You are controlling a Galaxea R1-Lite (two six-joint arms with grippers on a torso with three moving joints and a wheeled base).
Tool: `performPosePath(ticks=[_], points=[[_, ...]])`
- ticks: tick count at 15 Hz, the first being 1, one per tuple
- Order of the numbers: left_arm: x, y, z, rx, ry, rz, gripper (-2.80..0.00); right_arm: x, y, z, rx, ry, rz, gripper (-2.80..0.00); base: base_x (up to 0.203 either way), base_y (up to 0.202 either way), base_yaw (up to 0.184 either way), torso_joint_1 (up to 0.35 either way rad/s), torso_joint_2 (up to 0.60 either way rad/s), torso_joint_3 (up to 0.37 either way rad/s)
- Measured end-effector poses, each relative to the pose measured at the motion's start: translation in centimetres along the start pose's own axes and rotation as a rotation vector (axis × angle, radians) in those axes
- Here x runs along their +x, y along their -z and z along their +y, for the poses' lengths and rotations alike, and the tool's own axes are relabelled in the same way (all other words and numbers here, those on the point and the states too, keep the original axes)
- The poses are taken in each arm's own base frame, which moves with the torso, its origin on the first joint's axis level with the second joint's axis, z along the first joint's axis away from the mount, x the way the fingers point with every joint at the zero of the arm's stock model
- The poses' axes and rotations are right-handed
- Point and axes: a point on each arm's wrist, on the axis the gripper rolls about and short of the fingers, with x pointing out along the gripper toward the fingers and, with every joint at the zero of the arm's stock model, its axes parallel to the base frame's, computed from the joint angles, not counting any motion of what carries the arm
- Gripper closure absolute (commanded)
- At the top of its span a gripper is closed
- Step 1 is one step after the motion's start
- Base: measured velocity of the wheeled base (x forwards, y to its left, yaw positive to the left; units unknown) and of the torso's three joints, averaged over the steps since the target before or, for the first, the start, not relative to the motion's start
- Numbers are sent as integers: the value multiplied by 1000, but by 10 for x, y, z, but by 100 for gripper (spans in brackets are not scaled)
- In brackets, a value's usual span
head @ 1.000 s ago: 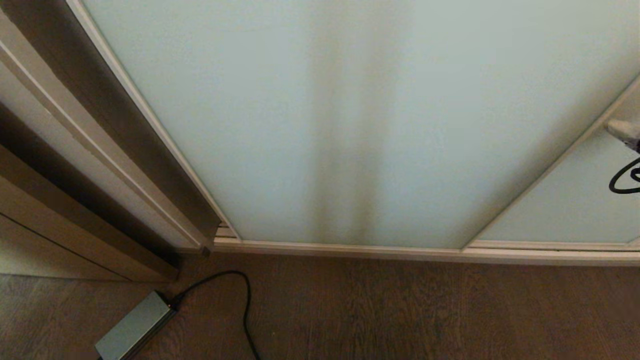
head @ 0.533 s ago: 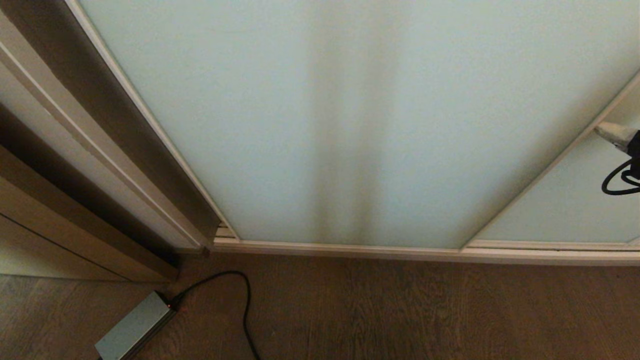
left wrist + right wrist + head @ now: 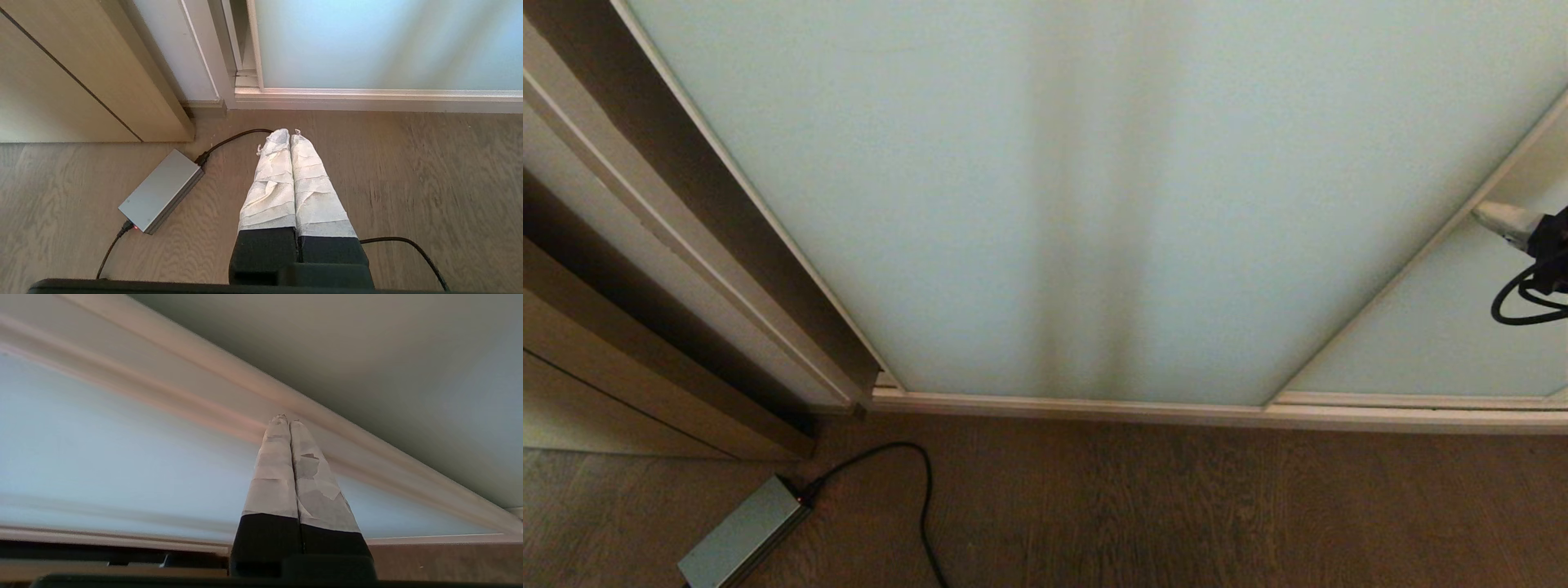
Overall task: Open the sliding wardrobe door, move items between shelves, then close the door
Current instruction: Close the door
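Two mint doors (image 3: 1045,196) | wood floor (image 3: 1176,506) | right tool (image 3: 287,419) pinched empty, seemingly at frame (image 3: 327,416) | left tool (image 3: 289,132) pinched empty

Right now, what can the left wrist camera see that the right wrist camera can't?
Only the left wrist view shows the grey power brick with its black cable, to the left of the shut left gripper. Only the right wrist view shows the shut right gripper against the door frame. Both show the frosted glass door and wooden floor.
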Motion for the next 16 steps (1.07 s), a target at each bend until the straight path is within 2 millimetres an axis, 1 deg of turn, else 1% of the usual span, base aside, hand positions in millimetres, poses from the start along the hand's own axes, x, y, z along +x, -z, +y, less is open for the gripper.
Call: performPosePath(ticks=[3,6,8,11,13,16], points=[[0,0,0,1,0,0,0,-4,3,8,-4,-10,6,0,0,0,0,0,0,0],[0,0,0,0,0,0,0,-14,5,23,-21,-25,-2,0,0,0,0,0,0,0],[0,0,0,0,0,0,0,-26,3,39,-68,-40,-20,0,0,0,0,0,0,0],[0,0,0,0,0,1,0,-46,3,67,-200,-40,-26,0,0,0,0,0,0,0],[0,0,0,0,0,0,0,-59,13,81,-273,11,34,0,0,0,0,0,0,0],[0,0,0,0,0,0,0,-89,42,108,-372,86,167,0,0,0,0,0,0,0]])
